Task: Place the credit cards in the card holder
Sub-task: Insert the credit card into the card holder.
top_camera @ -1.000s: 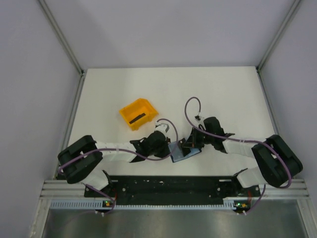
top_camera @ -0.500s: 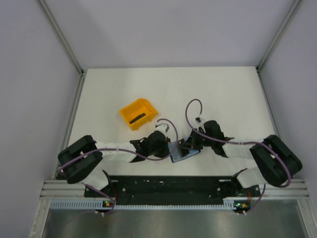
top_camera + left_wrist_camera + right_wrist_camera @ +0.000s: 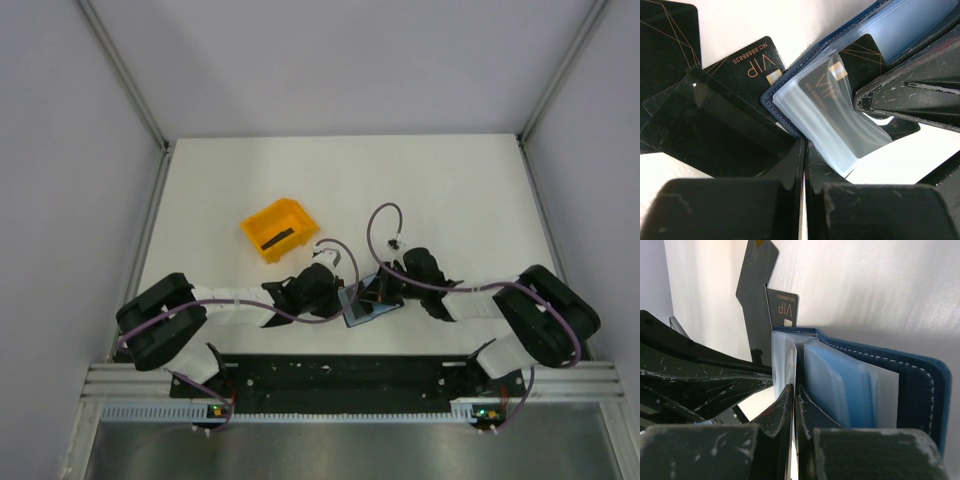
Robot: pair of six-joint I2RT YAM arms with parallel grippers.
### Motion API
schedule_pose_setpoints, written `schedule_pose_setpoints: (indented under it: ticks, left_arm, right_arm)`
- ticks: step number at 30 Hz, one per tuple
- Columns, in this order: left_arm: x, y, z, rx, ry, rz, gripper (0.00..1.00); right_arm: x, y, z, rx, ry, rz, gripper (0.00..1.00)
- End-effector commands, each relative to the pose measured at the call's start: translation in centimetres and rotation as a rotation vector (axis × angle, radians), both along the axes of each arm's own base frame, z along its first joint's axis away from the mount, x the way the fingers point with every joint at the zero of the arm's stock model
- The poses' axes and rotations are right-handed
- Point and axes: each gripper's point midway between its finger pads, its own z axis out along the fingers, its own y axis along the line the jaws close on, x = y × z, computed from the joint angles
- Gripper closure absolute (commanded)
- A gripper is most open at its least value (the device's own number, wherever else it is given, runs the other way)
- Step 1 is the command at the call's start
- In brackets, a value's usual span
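Two closed end effectors, we saw: the left end effector (image 3: 803, 152) pinched the edge of the card (image 3: 715, 130) holder, the right end effector (image 3: 794, 391) a sleeve of the card holder (image 3: 910, 385), open on the bench (image 3: 450, 200).

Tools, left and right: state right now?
Left tool: closed, apparently pinching the wallet by its edge.
Right tool: closed on a clear sleeve of the wallet.

Gold "VIP" and "NO.8888835" on a black card (image 3: 747, 75), turned "VIP" on the sleeved card (image 3: 826, 92)
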Motion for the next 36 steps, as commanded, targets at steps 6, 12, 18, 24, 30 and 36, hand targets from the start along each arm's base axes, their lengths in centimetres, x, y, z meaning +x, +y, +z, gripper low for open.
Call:
schedule_pose_setpoints:
  ticks: [6, 12, 18, 24, 30, 36]
  left_arm:
    - [-1.1, 0.4, -1.3, 0.024, 0.036, -0.025, 1.00]
    - [-1.0, 0.3, -1.2, 0.018, 0.034, -0.025, 1.00]
    - [-1.0, -0.1, -0.9, 0.010, 0.034, -0.029, 1.00]
    - [-1.0, 0.2, -0.9, 0.018, 0.032, -0.027, 1.00]
    - [-0.9, 0.0, -1.0, 0.020, 0.034, -0.030, 1.00]
    - [-0.8, 0.0, -0.9, 0.022, 0.028, -0.032, 1.00]
  right_arm:
    - [-2.3, -1.2, -0.1, -0.139, 0.001, 0.040, 0.83]
    - [-1.1, -2.8, 2.8, -0.241, -0.092, 0.013, 0.67]
    - [-0.6, -3.5, 3.1, -0.302, -0.105, 0.005, 0.53]
    - [0.2, -5.0, 2.7, -0.377, -0.128, -0.053, 0.53]
    - [0.4, -4.4, 1.5, -0.389, -0.099, -0.023, 0.88]
    - [0.0, -3.1, 0.8, -0.339, -0.069, 0.012, 0.98]
